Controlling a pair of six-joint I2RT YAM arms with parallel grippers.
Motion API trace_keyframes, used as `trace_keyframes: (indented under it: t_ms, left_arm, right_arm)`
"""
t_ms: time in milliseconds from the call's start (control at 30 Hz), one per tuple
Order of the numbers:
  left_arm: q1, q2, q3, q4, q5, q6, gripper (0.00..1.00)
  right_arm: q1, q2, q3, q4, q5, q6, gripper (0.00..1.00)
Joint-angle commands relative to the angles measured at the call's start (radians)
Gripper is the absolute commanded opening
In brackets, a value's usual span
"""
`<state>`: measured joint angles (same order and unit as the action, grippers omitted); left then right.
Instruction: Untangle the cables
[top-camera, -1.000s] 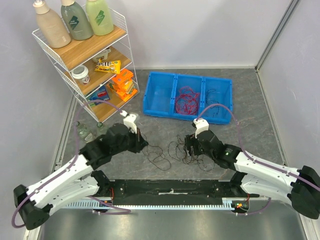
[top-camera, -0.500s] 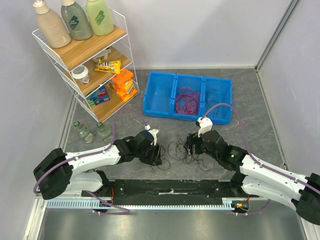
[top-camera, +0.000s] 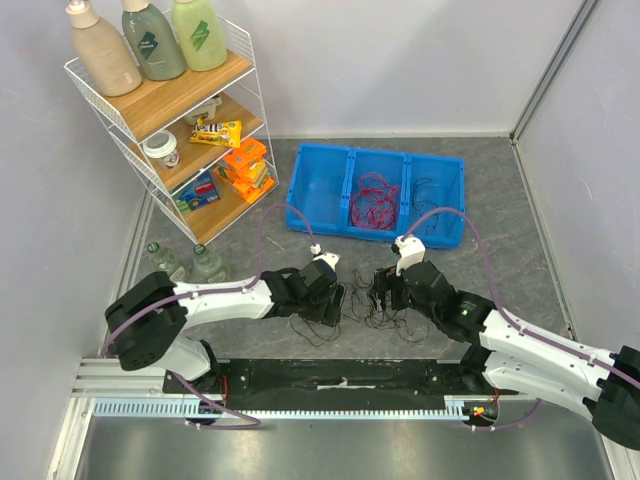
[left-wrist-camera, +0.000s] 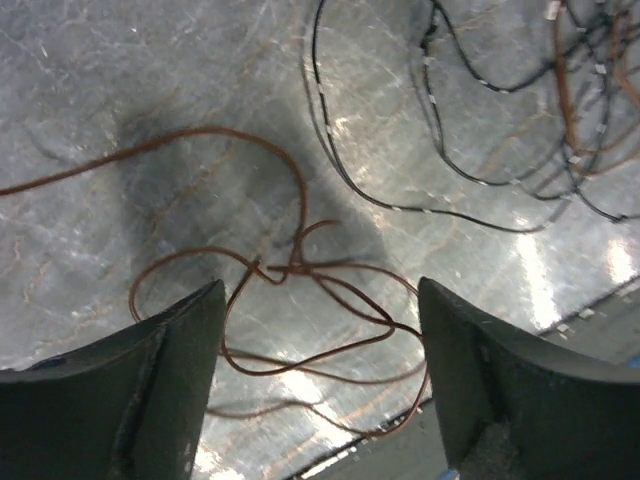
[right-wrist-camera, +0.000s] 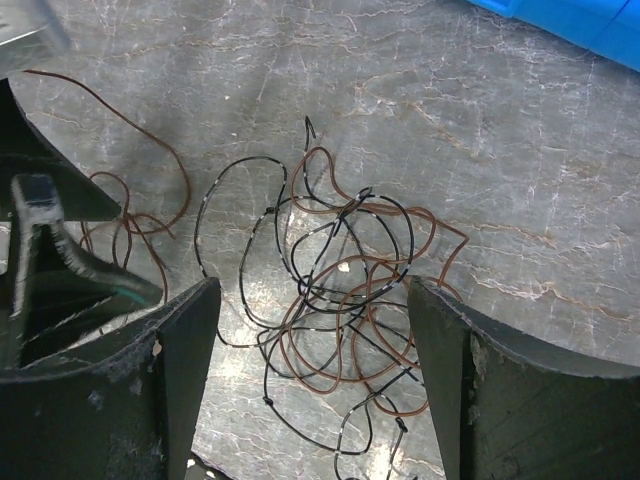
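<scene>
Snag risk: wide-open, empty left gripper (left-wrist-camera: 320, 300) and right gripper (right-wrist-camera: 310, 300) hover over hair-thin red-brown and black wire cables (right-wrist-camera: 340, 290) at frame centre; pinching crossed strands together could tighten knots.

Brown, black cables (right-wrist-camera: 345, 270) on grey-marbled table (right-wrist-camera: 560, 180).

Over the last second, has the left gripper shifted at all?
Yes. In the top view the left gripper has swung rightward, away from the shelf rack, toward the cables, and now stands open.
</scene>
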<state>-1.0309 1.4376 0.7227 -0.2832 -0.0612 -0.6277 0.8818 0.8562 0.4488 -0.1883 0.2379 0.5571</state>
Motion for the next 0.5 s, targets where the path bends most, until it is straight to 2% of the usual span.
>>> trace_keyframes:
  t_ms: [0,167,233,267,467]
  left_arm:
    - [-0.015,0.081,0.063,-0.028,-0.149,0.008,0.76]
    - [-0.024,0.086,0.075,-0.068,-0.239,0.005,0.35]
    - [-0.021,0.057,0.084,-0.091,-0.281,0.014,0.16]
    - [-0.024,0.038,0.09,-0.103,-0.302,0.017,0.02]
    - [-0.018,-0.084,0.177,-0.117,-0.397,0.13,0.02]
  right_arm:
    - [0.003,0.006,-0.015,0.029,0.014,0.012,0.83]
    - [0.003,-0.002,-0.032,0.029,0.014,0.015,0.83]
    - [0.003,0.0,-0.033,0.029,0.015,0.015,0.83]
    - [0.003,0.0,-0.032,0.03,0.015,0.012,0.83]
    - [0.003,0.001,-0.022,0.03,0.023,0.006,0.83]
